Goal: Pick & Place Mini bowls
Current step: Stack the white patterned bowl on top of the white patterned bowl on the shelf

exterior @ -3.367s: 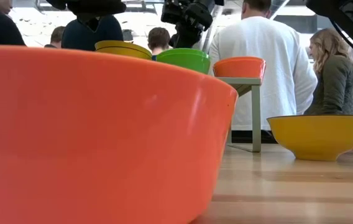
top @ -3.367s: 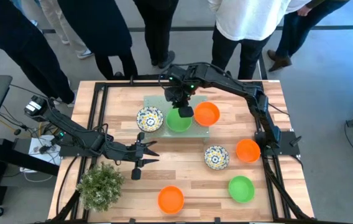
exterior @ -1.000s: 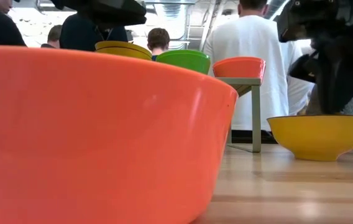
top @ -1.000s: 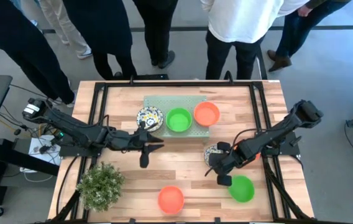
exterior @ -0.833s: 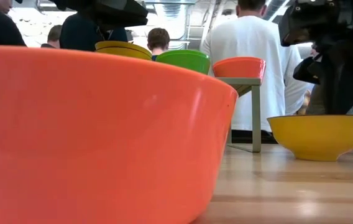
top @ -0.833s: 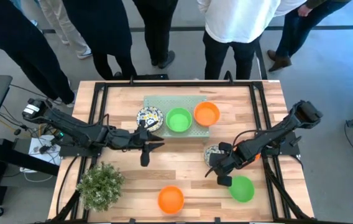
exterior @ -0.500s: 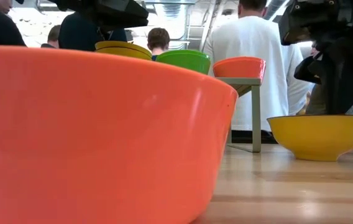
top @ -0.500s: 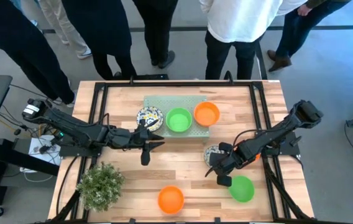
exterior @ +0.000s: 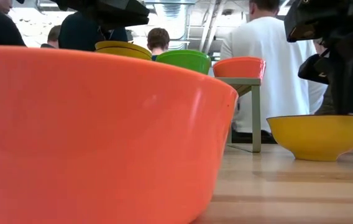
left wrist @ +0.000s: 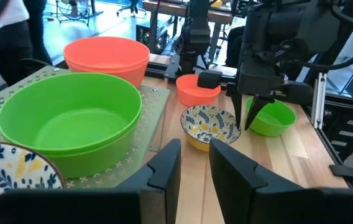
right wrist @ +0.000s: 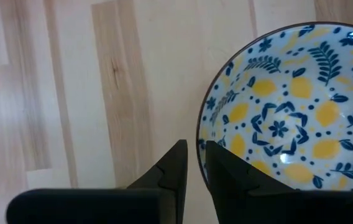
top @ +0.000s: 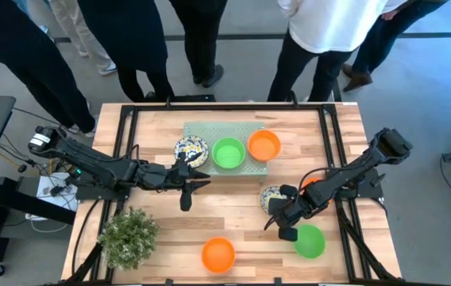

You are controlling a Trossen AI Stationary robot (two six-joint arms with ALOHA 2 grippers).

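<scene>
Pickup step: right gripper [top: 279, 214] poised at floral bowl [top: 272, 197] rim, fingers narrowly parted, nothing grasped; next, straddle rim, clench, lift toward mat [top: 202, 129].

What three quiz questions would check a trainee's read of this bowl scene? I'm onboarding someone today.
1. Count: how many stacks of bowls sit on the perforated mat?
2. True or false: the left gripper is holding a bowl.
3. Pick one: the right gripper is at the rim of which bowl? A) a green one on the mat B) the loose floral bowl C) an orange one beside the plant

Key: 1. three; 2. false, it is open and empty; 3. B
</scene>
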